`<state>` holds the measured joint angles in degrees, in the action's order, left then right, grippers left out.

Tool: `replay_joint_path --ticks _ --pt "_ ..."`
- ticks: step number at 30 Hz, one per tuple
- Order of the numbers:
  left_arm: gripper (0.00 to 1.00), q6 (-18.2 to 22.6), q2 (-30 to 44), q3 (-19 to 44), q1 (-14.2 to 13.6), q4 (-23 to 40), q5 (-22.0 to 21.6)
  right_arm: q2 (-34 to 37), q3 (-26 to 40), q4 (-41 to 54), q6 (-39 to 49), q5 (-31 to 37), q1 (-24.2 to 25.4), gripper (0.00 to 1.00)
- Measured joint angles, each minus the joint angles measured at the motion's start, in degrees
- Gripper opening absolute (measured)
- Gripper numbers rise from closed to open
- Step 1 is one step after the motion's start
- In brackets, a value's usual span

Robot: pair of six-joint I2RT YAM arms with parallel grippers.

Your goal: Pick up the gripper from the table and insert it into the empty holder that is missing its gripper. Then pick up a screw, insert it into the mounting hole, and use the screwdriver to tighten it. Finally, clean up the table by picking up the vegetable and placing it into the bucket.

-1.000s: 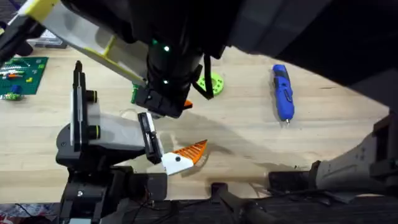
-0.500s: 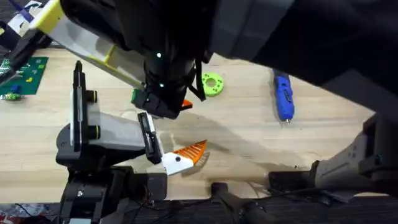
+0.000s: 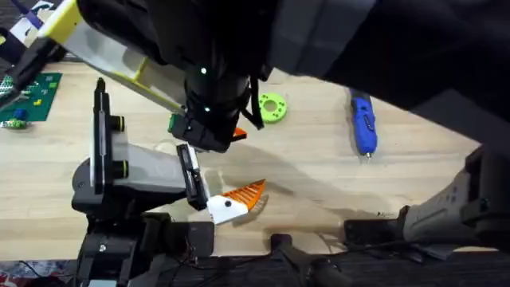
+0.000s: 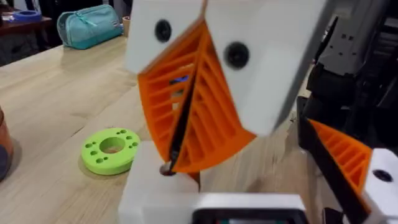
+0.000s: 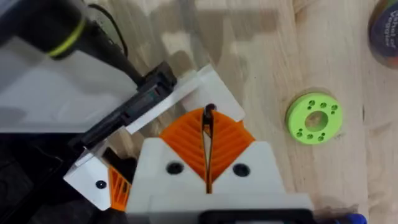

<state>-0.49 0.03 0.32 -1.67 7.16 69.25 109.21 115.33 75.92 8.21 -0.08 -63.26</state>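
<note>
Orange pads of your right gripper (image 4: 180,124) pinch a screw (image 4: 166,168) you barely see; left gripper open.

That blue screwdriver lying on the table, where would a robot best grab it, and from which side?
Probably around the thick middle of the blue screwdriver, coming straight down from above. It lies flat on the table with open wood on both long sides, so the fingers could straddle its width. The thin metal tip, pointing toward the arms' bases, looks too slender to hold firmly.
</note>
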Motion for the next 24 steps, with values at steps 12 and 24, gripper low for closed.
replay_joint_path --ticks 12,24 --pt "0.986 -0.50 0.00 0.00 0.00 0.06 0.04 0.81 0.02 -0.07 0.02 0.02 0.00 0.014" --pt "0.986 -0.59 0.02 0.00 0.00 0.04 0.07 0.81 0.02 0.00 0.02 0.02 0.00 0.014"
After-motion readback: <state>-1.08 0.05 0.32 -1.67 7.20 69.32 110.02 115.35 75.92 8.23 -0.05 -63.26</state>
